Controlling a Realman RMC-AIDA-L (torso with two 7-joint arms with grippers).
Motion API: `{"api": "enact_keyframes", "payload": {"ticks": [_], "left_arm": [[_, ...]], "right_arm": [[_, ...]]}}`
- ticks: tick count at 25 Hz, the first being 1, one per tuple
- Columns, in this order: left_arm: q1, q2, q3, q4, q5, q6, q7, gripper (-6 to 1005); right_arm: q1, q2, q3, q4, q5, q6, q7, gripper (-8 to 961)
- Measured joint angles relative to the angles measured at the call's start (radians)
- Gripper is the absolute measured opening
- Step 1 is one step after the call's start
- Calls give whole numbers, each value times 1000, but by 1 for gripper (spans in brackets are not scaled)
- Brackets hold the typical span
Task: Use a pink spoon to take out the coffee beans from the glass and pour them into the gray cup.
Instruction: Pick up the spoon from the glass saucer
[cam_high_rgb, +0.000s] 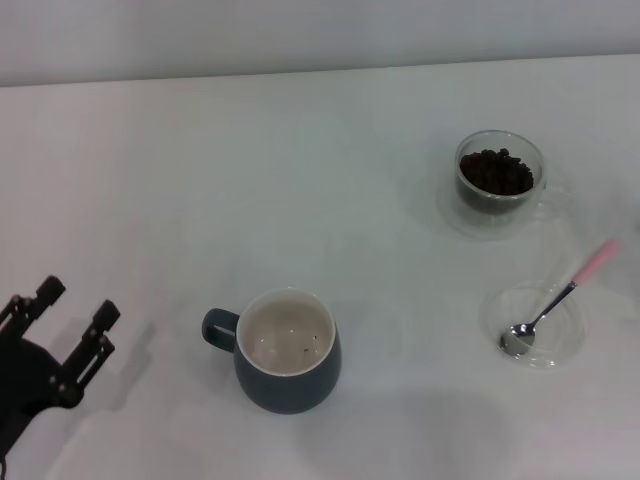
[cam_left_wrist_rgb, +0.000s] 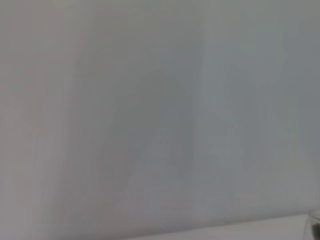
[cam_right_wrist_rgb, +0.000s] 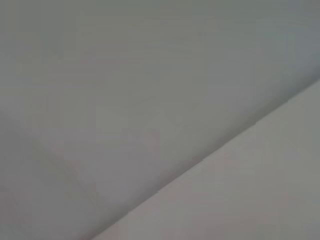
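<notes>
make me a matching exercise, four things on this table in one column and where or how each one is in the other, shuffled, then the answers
Things
1. pink spoon
2. coffee beans
3. gray cup
4. left pincer

Place or state
A. heaped inside the glass
B. open, at the table's near left edge, holding nothing
C. lying with its bowl on the clear saucer
D. upright near the middle front, handle toward the robot's left

Pairs: 1-C, 2-A, 3-D, 4-B

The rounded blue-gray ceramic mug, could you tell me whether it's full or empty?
Nearly empty: the rounded blue-gray ceramic mug stands upright, its cream inside showing only a few dark specks.
</notes>
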Motion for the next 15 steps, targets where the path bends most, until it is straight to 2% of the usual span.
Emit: {"api": "enact_keyframes", "payload": {"ticks": [5,10,15], "left_arm": [[-38,2,0,15,-6,-3,6,664],[-65,2,0,37,-17,-13,6,664],[-69,2,0,40,-40,-16,7,663]], "right_arm": [[23,-2,-41,22,-51,49,137,886],[44,1,-109,43,-56,51,175,886],[55,7,-124,49,-84,31,195,885]]}}
